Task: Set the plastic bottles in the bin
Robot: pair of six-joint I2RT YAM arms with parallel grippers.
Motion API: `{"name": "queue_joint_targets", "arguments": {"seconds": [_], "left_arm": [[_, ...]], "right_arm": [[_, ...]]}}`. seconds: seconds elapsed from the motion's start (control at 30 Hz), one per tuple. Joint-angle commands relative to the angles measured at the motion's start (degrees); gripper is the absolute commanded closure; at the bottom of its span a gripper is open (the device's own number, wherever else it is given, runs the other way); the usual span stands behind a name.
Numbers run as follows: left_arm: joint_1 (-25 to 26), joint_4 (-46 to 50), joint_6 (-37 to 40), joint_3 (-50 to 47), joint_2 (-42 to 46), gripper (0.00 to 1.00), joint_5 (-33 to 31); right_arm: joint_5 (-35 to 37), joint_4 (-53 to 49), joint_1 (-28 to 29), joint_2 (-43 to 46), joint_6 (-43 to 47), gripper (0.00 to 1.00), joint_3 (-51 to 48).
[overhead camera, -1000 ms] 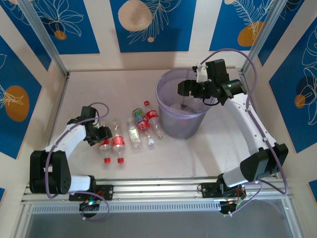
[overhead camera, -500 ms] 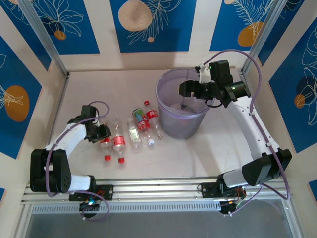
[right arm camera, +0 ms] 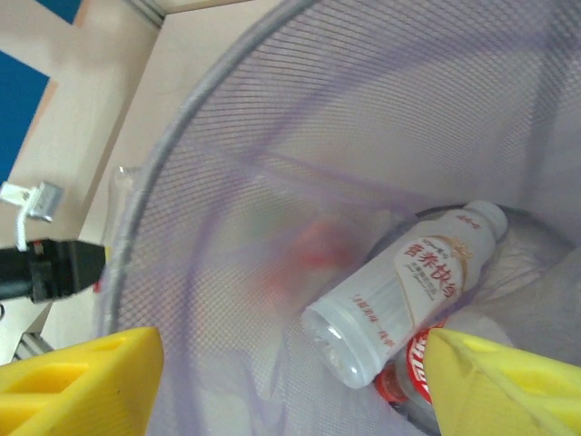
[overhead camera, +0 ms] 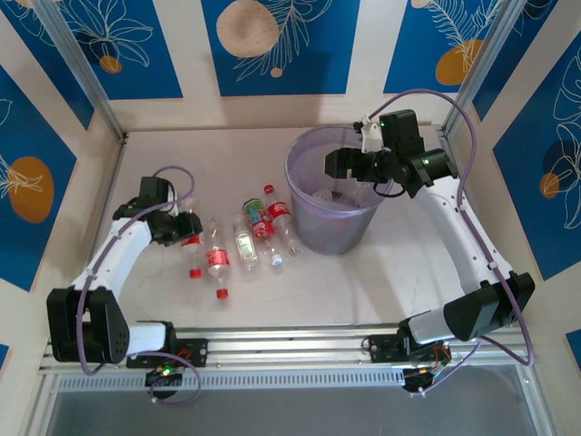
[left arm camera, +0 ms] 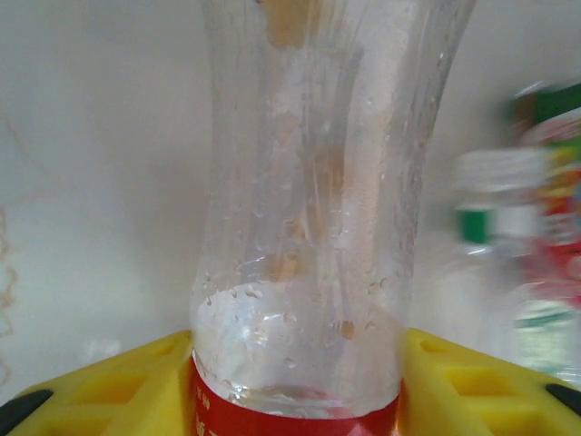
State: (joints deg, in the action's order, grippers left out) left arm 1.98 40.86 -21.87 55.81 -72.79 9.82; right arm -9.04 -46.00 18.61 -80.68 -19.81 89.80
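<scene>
Gripping a red-labelled bottle (left arm camera: pixel 300 227), left claw (overhead camera: pixel 185 231) has risen; right claw (overhead camera: pixel 343 164) hangs released.

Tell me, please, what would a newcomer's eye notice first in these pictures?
The big pale-purple bin, right of the table's centre, draws the eye, with the right gripper open above it and a white-labelled bottle lying inside. Next comes the left gripper, shut on a clear bottle with a red label, at the left. Between them, more bottles lie on the table.
</scene>
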Motion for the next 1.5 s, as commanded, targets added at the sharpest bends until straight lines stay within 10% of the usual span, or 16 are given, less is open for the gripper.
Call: {"name": "queue_joint_targets", "arguments": {"seconds": [0.0, 0.43, 0.9, 1.23, 1.47], "left_arm": [[1.18, 0.77, 1.74, 7.16, 3.3, 0.48, 7.15], [12.81, -27.57, -1.04, 1.98, 7.93, 0.53, 22.73], [17.7, -30.76, 1.38, 0.97, 8.37, 0.53, 23.4], [17.71, -29.97, 1.29, 1.4, 7.84, 0.52, 20.77], [17.72, -28.78, 2.03, 1.15, 9.6, 0.01, 20.24]], "right_arm": [[-4.17, 2.07, 1.91, 0.83, 0.2, 0.24, 3.9], [-10.46, 12.75, 13.41, -8.61, -4.8, 0.15, 11.82], [-6.44, 9.22, 18.17, -28.91, -6.09, 0.1, 29.0], [-6.74, 6.65, 18.65, -32.97, -5.41, 0.36, 33.94], [-6.48, 6.22, 18.03, -33.07, -4.44, 0.5, 37.01]]}}
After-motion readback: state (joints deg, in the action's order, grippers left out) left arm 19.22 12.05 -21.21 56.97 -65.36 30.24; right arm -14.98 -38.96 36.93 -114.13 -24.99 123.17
